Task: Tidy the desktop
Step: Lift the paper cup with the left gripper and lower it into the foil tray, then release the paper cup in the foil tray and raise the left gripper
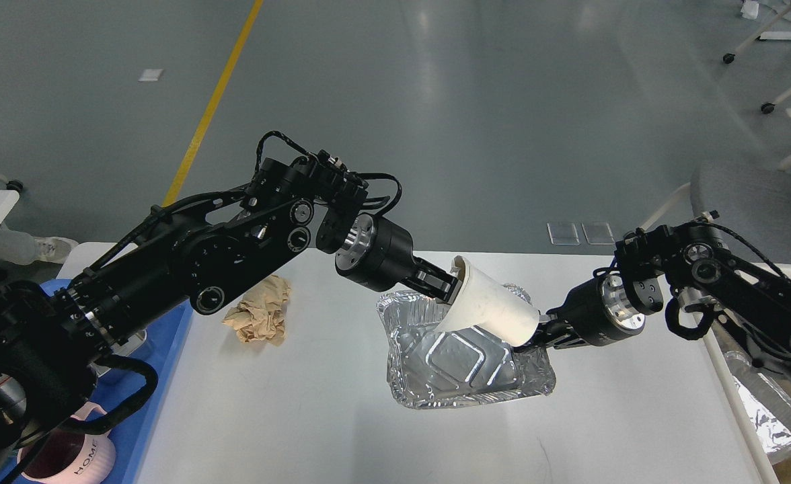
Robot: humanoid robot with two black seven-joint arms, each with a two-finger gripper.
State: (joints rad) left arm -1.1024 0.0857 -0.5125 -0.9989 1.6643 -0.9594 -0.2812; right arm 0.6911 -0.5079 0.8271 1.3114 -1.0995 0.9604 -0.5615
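Observation:
The white desktop (342, 430) fills the lower view. My left gripper (450, 288) is shut on the rim of a white paper cup (493, 309), held tilted on its side over a foil tray (466, 366) in the middle of the desktop. My right gripper (533, 329) reaches in from the right to the foil tray's right rim, just behind the cup's base; the cup hides its fingertips. A crumpled brown paper ball (261, 311) lies on the desktop left of the foil tray, under my left arm.
A blue plastic tray (157, 376) sits at the left edge, mostly hidden by my left arm, with a pink mug (76, 460) in it. A cream bin (769, 403) holding foil stands at the right edge. A grey chair (765, 195) stands behind.

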